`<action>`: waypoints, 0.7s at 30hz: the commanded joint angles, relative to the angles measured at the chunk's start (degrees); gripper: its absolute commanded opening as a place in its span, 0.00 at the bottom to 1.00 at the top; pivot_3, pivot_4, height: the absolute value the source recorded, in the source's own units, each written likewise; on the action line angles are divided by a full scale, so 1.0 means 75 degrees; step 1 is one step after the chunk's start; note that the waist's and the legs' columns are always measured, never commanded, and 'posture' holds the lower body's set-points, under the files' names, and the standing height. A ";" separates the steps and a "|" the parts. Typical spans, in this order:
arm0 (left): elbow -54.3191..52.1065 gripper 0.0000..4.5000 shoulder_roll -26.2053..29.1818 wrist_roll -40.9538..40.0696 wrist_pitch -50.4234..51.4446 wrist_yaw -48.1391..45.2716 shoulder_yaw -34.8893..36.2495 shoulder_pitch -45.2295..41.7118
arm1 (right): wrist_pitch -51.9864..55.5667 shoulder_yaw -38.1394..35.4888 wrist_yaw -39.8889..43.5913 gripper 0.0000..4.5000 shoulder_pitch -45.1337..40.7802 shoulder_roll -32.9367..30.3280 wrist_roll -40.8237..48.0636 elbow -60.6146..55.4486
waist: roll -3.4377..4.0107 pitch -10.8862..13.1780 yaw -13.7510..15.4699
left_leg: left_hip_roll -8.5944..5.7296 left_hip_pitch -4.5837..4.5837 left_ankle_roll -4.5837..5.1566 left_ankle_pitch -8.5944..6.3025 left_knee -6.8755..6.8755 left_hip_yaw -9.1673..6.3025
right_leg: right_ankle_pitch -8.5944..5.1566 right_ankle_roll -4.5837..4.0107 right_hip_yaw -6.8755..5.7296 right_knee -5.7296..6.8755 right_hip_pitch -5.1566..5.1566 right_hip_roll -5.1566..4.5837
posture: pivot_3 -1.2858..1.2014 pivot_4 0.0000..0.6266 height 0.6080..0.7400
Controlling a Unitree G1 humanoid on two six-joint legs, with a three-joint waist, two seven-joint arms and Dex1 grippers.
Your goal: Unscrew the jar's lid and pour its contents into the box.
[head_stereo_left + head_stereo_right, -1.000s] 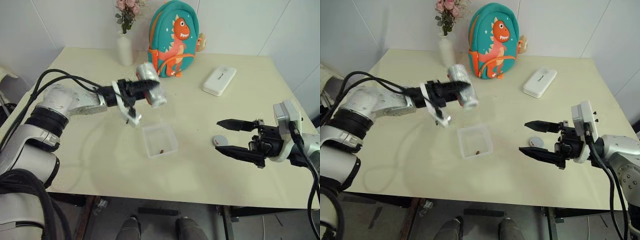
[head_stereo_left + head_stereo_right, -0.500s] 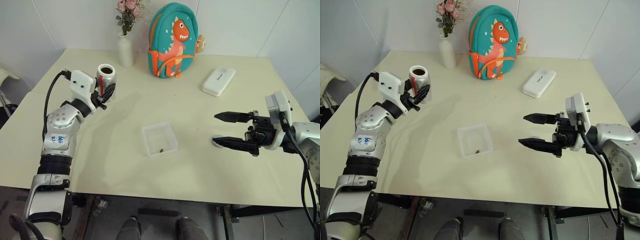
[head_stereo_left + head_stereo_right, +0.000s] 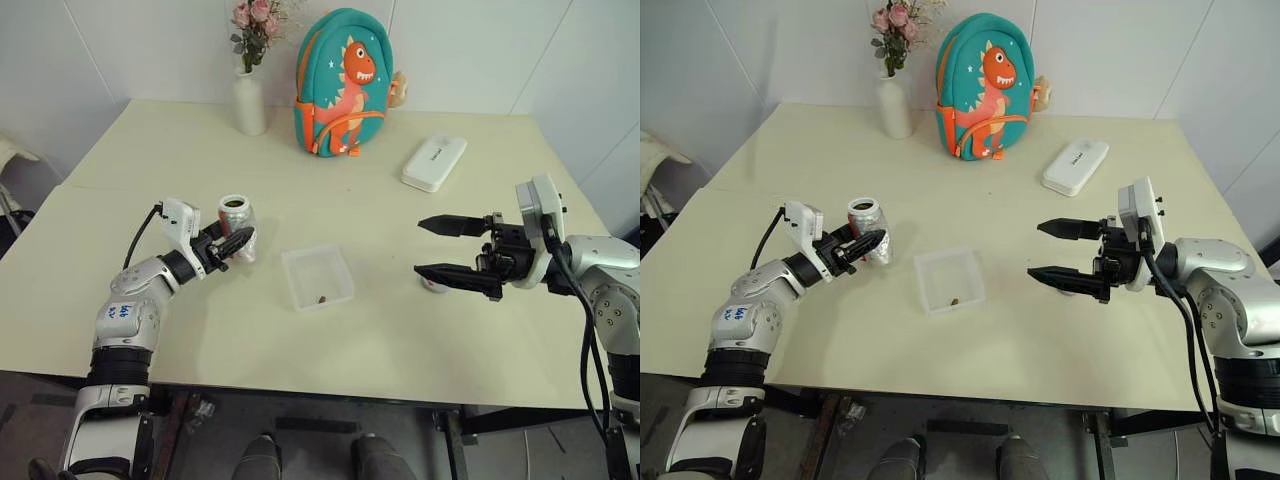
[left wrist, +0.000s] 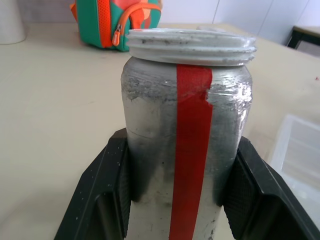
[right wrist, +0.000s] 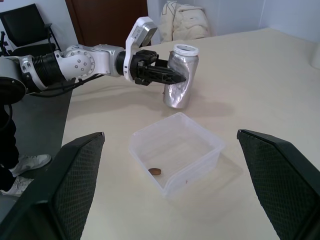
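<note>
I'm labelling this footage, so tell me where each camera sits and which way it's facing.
Head eyes: above, looking down the table; both arms show.
Left wrist: behind the left gripper, facing the jar.
Right wrist: behind the open right gripper, facing the box.
Shared: jar and box.
</note>
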 commanded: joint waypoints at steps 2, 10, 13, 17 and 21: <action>0.0078 0.44 0.0064 0.0418 -0.0643 -0.0294 -0.0092 0.0154 | -0.0055 -0.0169 0.0012 0.99 0.0038 0.0002 0.0073 -0.0223 | 0.0000 0.0000 0.0009 | 0.0000 -0.0001 0.0000 0.0000 0.0000 0.0000 | 0.0000 0.0000 0.0000 -0.0004 0.0000 0.0000 | 0.52 0.24 1.00; -0.0343 0.80 0.0098 0.0518 -0.0611 -0.0373 0.0058 0.0437 | -0.0098 -0.0124 0.0026 1.00 -0.0146 -0.0028 -0.0044 -0.0016 | 0.0000 0.0000 -0.0005 | 0.0000 -0.0001 0.0001 -0.0001 -0.0004 0.0001 | 0.0000 0.0000 0.0001 -0.0009 0.0000 -0.0002 | 0.52 0.24 1.00; -0.0716 0.99 0.0255 0.0497 -0.0418 -0.0354 0.0145 0.0620 | -0.0125 -0.0098 0.0064 1.00 -0.0252 -0.0024 -0.0104 0.0095 | 0.0000 0.0000 -0.0003 | 0.0000 -0.0001 0.0001 -0.0001 -0.0007 0.0001 | 0.0000 0.0000 0.0001 -0.0013 -0.0001 -0.0002 | 0.52 0.24 1.00; -0.1266 1.00 0.0522 0.0414 -0.0150 -0.0495 0.0241 0.0935 | -0.0222 -0.0011 0.0147 1.00 -0.0452 0.0016 -0.0228 0.0335 | 0.0000 0.0000 -0.0002 | 0.0001 -0.0003 0.0001 -0.0001 -0.0016 0.0000 | 0.0001 -0.0001 0.0000 -0.0025 -0.0001 -0.0003 | 0.52 0.24 1.00; -0.1783 1.00 0.0887 0.0249 0.0309 -0.0738 0.0375 0.1235 | -0.0347 0.0067 0.0247 1.00 -0.0623 0.0095 -0.0365 0.0548 | 0.0000 0.0000 -0.0011 | 0.0002 -0.0002 0.0001 -0.0001 -0.0029 0.0001 | 0.0001 -0.0002 0.0001 -0.0037 -0.0001 -0.0004 | 0.52 0.24 1.00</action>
